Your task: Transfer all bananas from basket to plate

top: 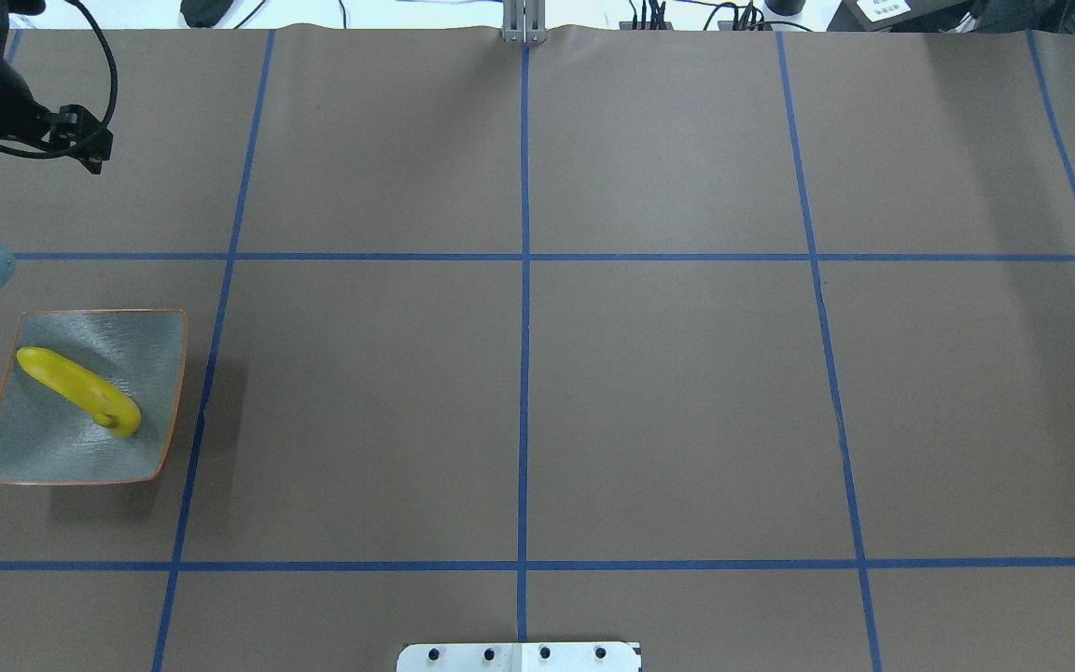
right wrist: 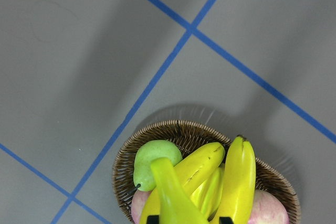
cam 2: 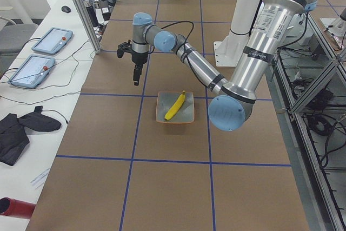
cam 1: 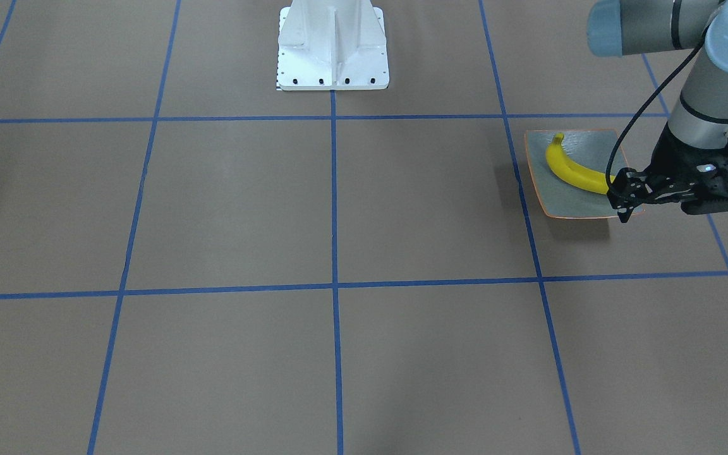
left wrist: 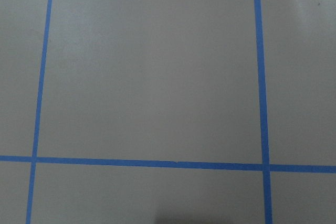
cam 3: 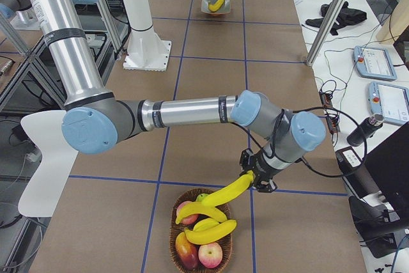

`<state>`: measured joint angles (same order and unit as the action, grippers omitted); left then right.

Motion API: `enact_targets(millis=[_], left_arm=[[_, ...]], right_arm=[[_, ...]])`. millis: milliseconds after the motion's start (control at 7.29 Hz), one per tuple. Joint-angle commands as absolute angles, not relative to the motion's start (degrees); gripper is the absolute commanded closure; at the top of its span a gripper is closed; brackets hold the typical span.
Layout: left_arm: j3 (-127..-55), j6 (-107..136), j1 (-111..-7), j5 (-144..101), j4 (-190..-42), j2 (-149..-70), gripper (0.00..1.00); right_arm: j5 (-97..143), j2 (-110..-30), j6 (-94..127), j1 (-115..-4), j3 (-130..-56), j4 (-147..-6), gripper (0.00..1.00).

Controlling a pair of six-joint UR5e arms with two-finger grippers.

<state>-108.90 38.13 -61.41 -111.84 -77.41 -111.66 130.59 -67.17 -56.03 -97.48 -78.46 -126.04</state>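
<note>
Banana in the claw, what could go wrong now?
The right gripper holds the banana near one end, so it could swing or slip on the long way to the plate. It hangs just over the basket fruit and could bump them. Another banana already lies slantwise across the plate, so this one may roll off.

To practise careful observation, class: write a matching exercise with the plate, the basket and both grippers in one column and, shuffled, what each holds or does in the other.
1. plate
2. basket
3. left gripper
4. right gripper

A. grips the lifted banana
B. hangs empty over bare table
C. bears the lone banana
D. contains bananas and a green pear

Pairs: 1-C, 2-D, 3-B, 4-A.
</note>
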Motion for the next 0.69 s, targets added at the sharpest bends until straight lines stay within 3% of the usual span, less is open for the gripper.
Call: enact_targets(millis=[0,549], left_arm=[[-108.37,43.81,-61.26,-111.88,-85.55,-111.8,0.0],[-104.69,66.56,-53.19,-111.8,-108.13,-111.88,0.0]], right_arm=[[142.67,-64.86,-42.17,-92.41,-82.93,-126.13,1.0],[158.09,-65.74,1.75,-81.76,-89.2,-101.23,1.0]])
